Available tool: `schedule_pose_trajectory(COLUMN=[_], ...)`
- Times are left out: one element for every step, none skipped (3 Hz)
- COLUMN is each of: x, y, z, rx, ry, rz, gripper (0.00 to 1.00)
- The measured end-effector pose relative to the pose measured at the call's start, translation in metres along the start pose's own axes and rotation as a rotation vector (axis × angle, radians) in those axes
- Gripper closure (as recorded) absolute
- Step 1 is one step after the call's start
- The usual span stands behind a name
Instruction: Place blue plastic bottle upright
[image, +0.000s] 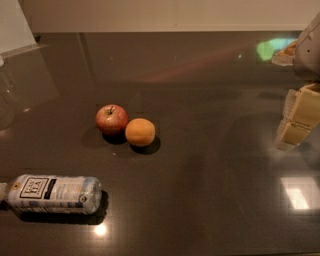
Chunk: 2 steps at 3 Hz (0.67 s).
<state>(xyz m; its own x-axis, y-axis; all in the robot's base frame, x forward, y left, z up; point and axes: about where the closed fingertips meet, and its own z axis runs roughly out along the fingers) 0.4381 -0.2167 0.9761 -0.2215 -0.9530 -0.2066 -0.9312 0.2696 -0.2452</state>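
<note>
- Far left, near the front edge: the blue plastic bottle (52, 194) lies flat on its side on the dark table (210, 200). Its cap end is at the left frame edge, its ribbed base points right, and its label faces up.
- Handling call: it looks small, light and thin-walled. It will likely dent under a hard squeeze and roll on this glossy top. The best hold, I judge, is across the labelled middle, then tip the base down.
- Centre: a red apple (111, 119) and an orange (140, 132) sit just beside each other, well apart from the bottle.
- Far right: the pincer (299, 117) hangs at the frame edge, above the table and well apart from the bottle. It is spread wide open.
- The arm comes in from the upper right, mostly out of frame, with the pincer pointing downward.
</note>
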Motion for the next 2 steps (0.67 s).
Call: schedule_pose_trajectory(x=[0.000, -0.016], y=[0.000, 0.001], z=[0.000, -0.001], rx=[0.000, -0.005], ry=[0.000, -0.027], rz=[0.000, -0.023], gripper=[0.00, 0.00])
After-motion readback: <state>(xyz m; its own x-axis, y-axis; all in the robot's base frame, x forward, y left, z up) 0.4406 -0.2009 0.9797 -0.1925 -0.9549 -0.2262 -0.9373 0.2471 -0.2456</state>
